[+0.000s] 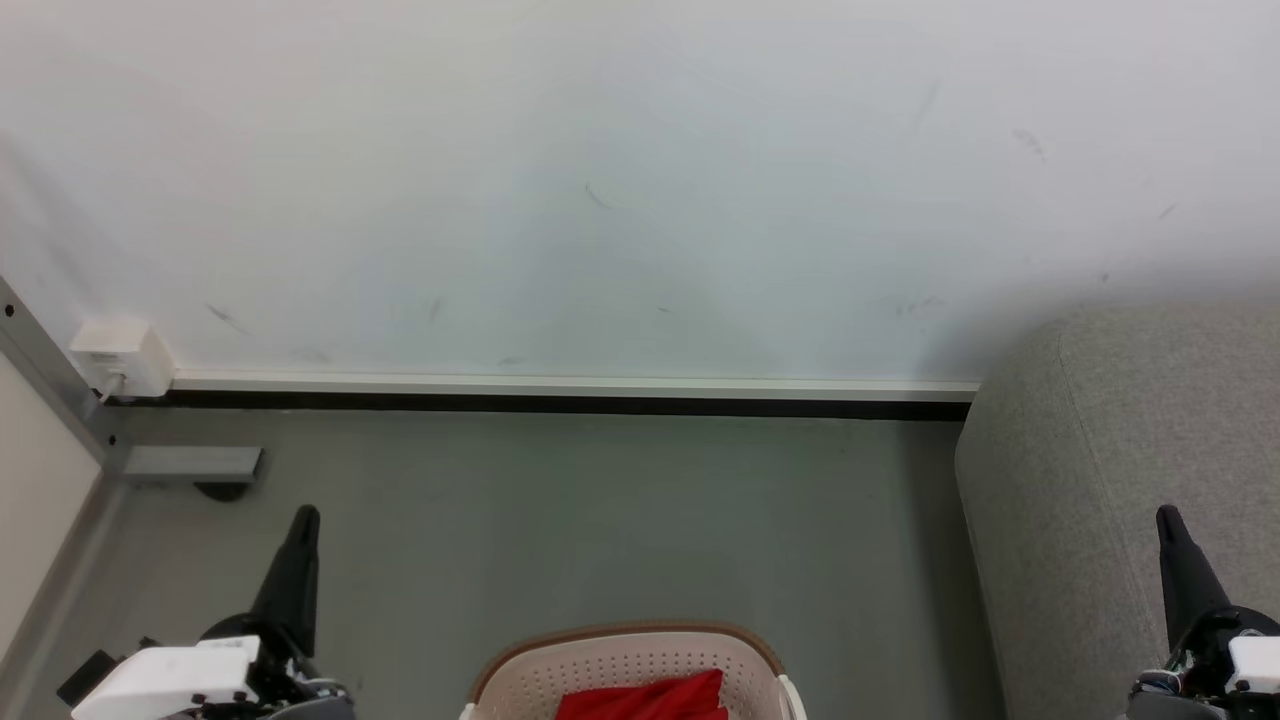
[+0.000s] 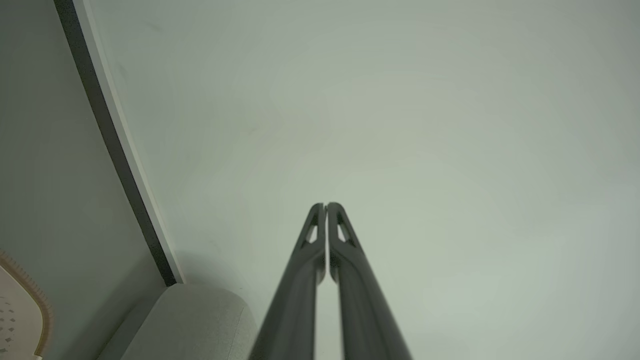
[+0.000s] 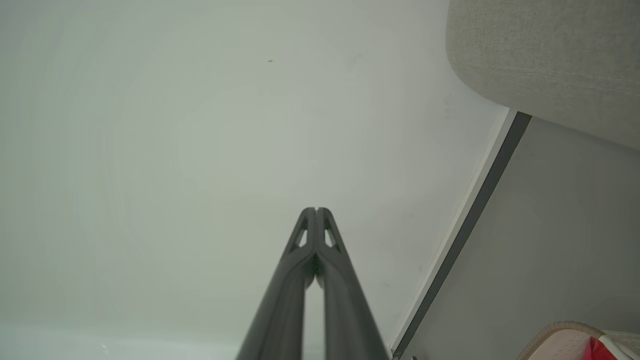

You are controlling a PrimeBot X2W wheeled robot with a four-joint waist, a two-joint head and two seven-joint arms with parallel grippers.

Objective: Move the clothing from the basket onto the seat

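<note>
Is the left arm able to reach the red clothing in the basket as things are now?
Probably yes: the left tool, shut, is left of the open-topped basket, and the red clothing lies uncovered inside. It must open first.

Scuffed white wall (image 1: 640, 180) — dark skirting strip (image 1: 540, 405) below — plain grey floor (image 1: 600, 520).

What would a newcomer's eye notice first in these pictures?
The red clothing in the basket, bottom centre of the head view, stands out most. The grey seat rises at the right, and a broad pale wall spreads above the floor.
</note>
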